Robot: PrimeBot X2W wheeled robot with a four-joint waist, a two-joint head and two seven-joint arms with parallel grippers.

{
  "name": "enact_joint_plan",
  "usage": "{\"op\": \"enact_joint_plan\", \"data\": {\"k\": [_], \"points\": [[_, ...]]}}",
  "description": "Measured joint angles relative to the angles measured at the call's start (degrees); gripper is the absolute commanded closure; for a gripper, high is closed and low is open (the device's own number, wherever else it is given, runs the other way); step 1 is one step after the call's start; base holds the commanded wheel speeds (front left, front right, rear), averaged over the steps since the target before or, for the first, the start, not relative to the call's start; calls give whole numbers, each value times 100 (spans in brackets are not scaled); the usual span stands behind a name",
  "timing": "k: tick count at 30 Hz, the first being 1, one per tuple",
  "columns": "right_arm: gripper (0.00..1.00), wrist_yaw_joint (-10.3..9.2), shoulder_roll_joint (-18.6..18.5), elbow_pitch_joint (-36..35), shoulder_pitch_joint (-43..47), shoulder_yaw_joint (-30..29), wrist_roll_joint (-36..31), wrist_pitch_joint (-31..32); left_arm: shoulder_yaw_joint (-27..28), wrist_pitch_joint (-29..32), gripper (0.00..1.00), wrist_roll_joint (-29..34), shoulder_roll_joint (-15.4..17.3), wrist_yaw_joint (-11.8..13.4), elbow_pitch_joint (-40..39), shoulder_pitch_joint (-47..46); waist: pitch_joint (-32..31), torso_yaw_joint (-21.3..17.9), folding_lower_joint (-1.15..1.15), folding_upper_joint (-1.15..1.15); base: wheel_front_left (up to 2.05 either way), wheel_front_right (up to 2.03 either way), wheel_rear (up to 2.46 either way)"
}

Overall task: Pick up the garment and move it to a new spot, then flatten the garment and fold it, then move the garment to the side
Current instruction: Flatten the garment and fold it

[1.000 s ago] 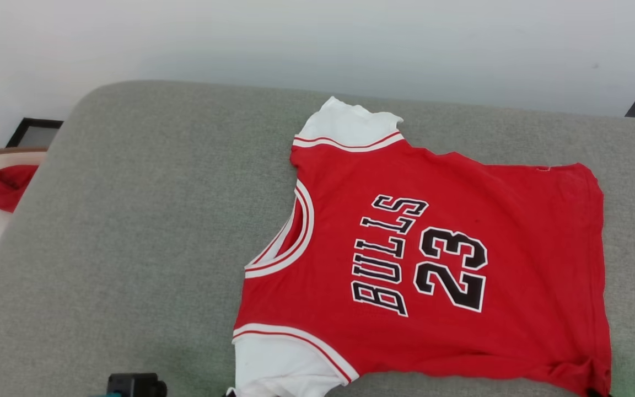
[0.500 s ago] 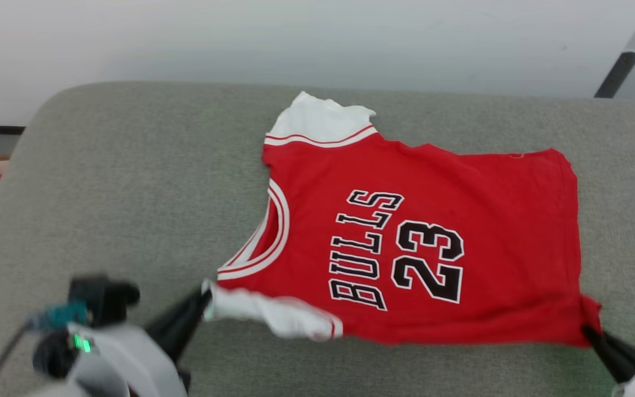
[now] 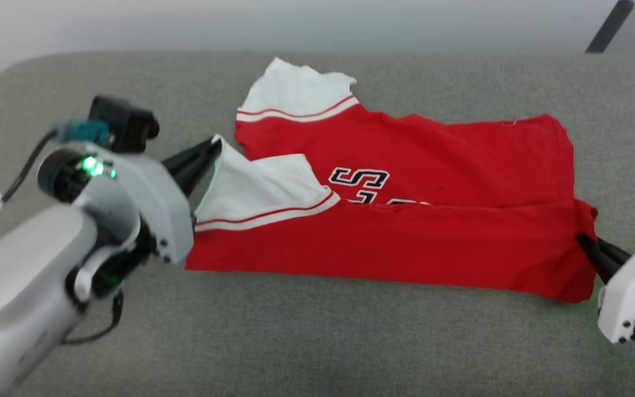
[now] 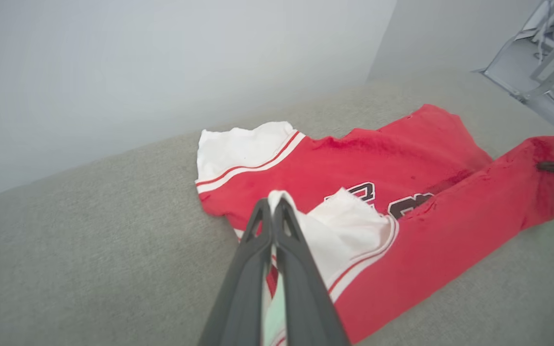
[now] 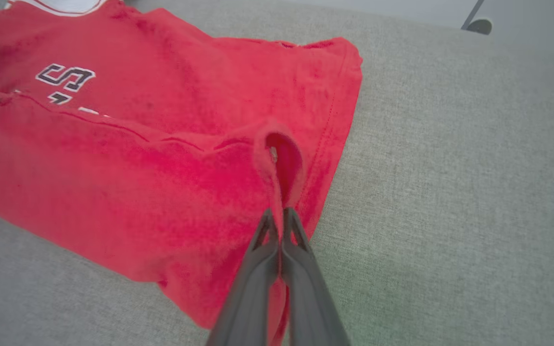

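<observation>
The garment (image 3: 405, 237), a red shirt with white sleeves and black lettering, lies on the grey cushion with its near half lifted and folded over toward the far side. My left gripper (image 3: 215, 144) is shut on the white near sleeve (image 4: 334, 226), holding it above the shirt. At the right, my right gripper (image 3: 582, 240) is shut on the red bottom hem corner (image 5: 277, 158), pinched into a small loop. The far white sleeve (image 3: 290, 91) lies flat. Part of the lettering (image 3: 359, 177) shows above the fold; the rest is hidden.
The grey cushion (image 3: 295, 342) spreads wide on every side of the shirt. A pale wall (image 4: 161, 62) runs behind it. A dark slanted leg (image 3: 607, 25) stands at the far right.
Both grippers have carried the shirt's near edge up and away, folding it over the lettering. The head camera has tilted; the left arm now looms large at the left.
</observation>
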Motion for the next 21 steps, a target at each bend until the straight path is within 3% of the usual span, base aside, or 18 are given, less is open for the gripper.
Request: {"op": "enact_joint_plan", "data": {"k": [9,20,21], "points": [[100,0,175,665,-577,211,-157,14,-201,209,100,-104,-870,-858,2030,-462,340,-117,0,0,0,0,0],[100,0,225,994,-751,386,-102,69,-378,332,100,-468,-1430,-1189,3395,-413,327,-127,0,0,0,0,0],[100,0,226,1007,-751,397,-94,90,-387,337,85,-495,-1469,-1204,3486,-391,303,-122,0,0,0,0,0]]}}
